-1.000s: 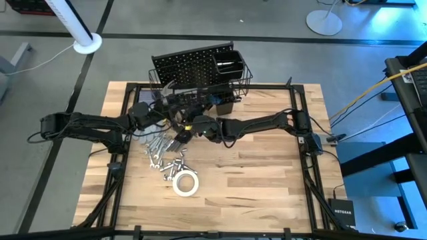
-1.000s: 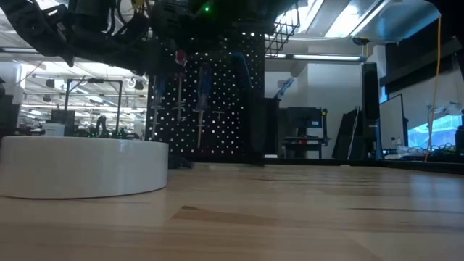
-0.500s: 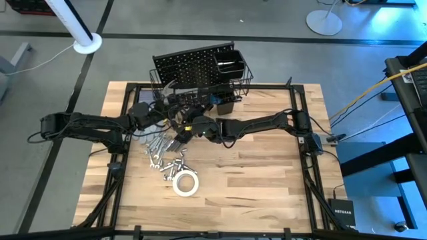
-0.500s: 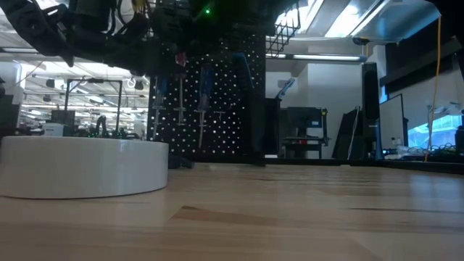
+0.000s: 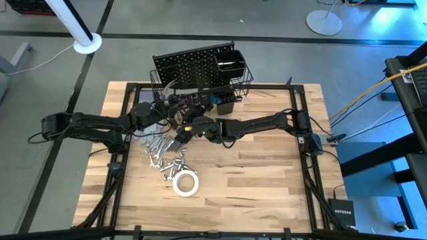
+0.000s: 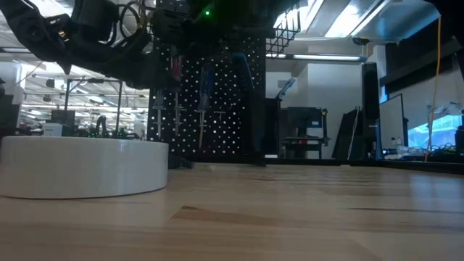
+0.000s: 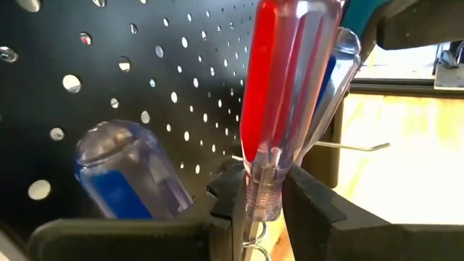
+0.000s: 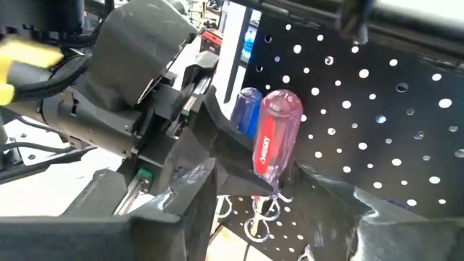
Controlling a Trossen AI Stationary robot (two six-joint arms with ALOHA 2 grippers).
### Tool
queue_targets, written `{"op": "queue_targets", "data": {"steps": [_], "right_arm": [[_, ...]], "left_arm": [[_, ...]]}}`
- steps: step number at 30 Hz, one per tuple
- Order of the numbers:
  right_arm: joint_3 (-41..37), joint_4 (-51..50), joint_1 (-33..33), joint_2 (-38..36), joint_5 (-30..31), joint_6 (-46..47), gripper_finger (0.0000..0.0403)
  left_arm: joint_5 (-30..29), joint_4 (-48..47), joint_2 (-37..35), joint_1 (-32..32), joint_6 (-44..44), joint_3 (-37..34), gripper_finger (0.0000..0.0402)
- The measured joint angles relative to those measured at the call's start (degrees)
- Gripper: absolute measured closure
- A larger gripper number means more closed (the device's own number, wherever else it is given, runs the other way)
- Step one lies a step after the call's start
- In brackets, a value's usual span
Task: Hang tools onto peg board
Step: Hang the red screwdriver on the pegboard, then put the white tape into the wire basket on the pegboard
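**Spotter:** Where's the red screwdriver right now?

**Me:** The red-handled screwdriver (image 7: 286, 101) is upright against the peg board (image 5: 190, 65), its lower end pinched between the fingers of my left gripper (image 7: 264, 210). So the left is clamped on it, narrow. From the right wrist camera I see its handle (image 8: 272, 138) standing over the wire ring hooks (image 8: 257, 217) low on the board, but I can't tell if the shaft is seated in a ring.

**Spotter:** And what's next to it?

**Me:** A blue-handled screwdriver (image 7: 119, 170) just beside it, close to the board; I judge it's already hung. From table height, a few thin shafts (image 6: 201, 116) hang down the board face.

**Spotter:** Right arm?

**Me:** The right gripper (image 5: 189, 130) sits near the board just beside the left one, jaws partly spread and holding nothing that I can see.

**Spotter:** How much is left?

**Me:** Plenty. The wrenches (image 5: 159, 145) lie scattered on the table (image 5: 267, 180), and the white tape roll (image 5: 186, 184) sits nearer the front edge. I'd call it early: a couple of screwdrivers up, this one being placed.
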Motion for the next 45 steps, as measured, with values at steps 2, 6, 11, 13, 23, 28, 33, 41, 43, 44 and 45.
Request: {"op": "queue_targets", "data": {"steps": [2,6,11,13,23,28,33,41,43,44,45], "right_arm": [[0.00,0.00,0.00,0.00,-0.01,-0.04,0.0223],[0.00,0.00,0.00,0.00,-0.08,-0.14,0.0223],[0.00,0.00,0.07,0.00,-0.11,-0.31,0.0223],[0.00,-0.01,0.43,0.00,-0.12,-0.37,0.0223],[0.00,-0.20,3.82,-0.49,0.72,-4.66,0.0223],[0.11,-0.81,6.60,-3.21,1.15,-7.96,0.0223],[0.11,-10.18,9.93,-6.67,-4.94,-6.80,0.0223],[-7.02,-19.22,11.54,-7.34,-25.60,1.10,0.0223],[-10.98,-16.90,11.06,-7.28,-27.48,1.67,0.0223],[-12.75,-15.49,11.03,-7.20,-28.10,1.69,0.0223],[-14.41,-13.82,10.74,-7.19,-28.59,1.69,0.0223]], "left_arm": [[-0.05,-0.05,0.09,0.00,0.05,0.00,0.0333],[-0.05,-0.36,0.11,-0.13,0.41,-0.02,0.0304],[-0.07,-4.67,-1.30,-1.49,0.46,1.35,0.0240],[-0.10,-10.47,-3.04,-2.50,1.11,2.83,0.0219],[-0.12,-36.49,-19.67,-8.38,-0.86,6.56,0.0192],[0.35,-40.17,-26.81,-12.50,2.46,6.58,0.0192],[5.19,-47.56,-28.71,-18.25,2.91,6.60,0.0192],[6.60,-47.57,-23.23,-28.30,-6.44,6.34,0.0192],[6.42,-47.44,-20.78,-29.95,-7.73,6.34,0.0192],[6.35,-47.58,-19.45,-30.57,-8.63,6.34,0.0192],[6.32,-47.96,-18.19,-31.13,-9.51,6.34,0.0192]]}}
